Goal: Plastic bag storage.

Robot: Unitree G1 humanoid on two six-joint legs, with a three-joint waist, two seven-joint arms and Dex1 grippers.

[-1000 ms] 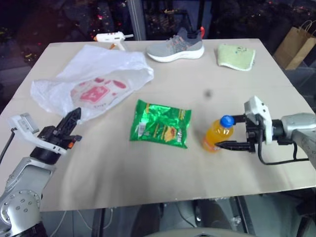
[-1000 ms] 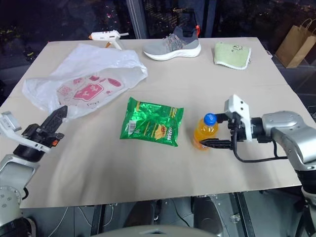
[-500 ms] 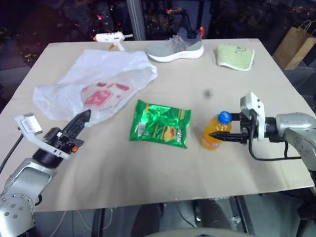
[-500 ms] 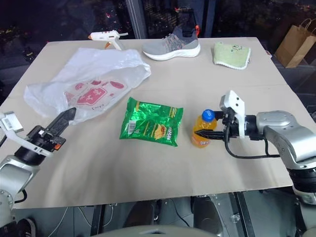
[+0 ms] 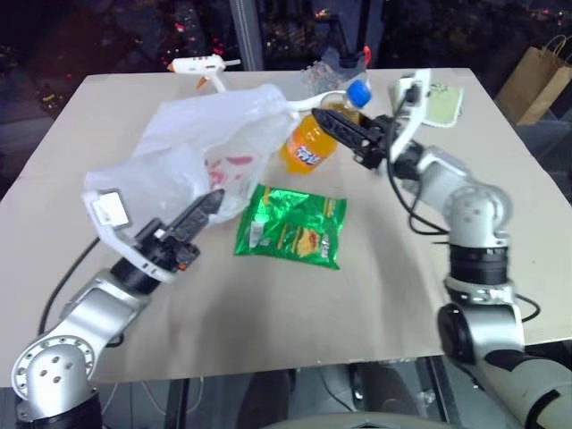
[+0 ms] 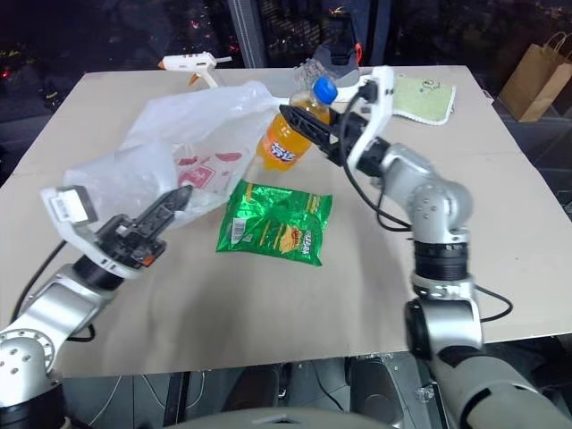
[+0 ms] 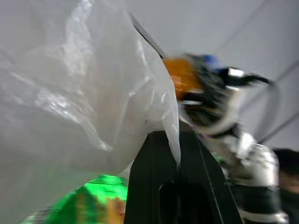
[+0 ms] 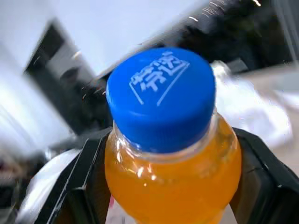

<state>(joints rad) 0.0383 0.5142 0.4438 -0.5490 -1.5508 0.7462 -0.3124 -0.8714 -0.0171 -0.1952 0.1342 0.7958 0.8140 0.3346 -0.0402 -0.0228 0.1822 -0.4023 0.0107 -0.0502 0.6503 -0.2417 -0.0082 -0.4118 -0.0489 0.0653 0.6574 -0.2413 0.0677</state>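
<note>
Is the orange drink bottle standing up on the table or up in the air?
Up in the air. The right hand grips the orange drink bottle, tilted, blue cap on, beside the plastic bag.

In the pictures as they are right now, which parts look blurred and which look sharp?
Left wrist view: the plastic bag up close is fairly sharp, while the orange juice bottle and the right pincer behind it are smeared. Right wrist view: the bottle's blue cap is crisp, the background streaked. Left eye view: the green snack packet reads clearly.
</note>
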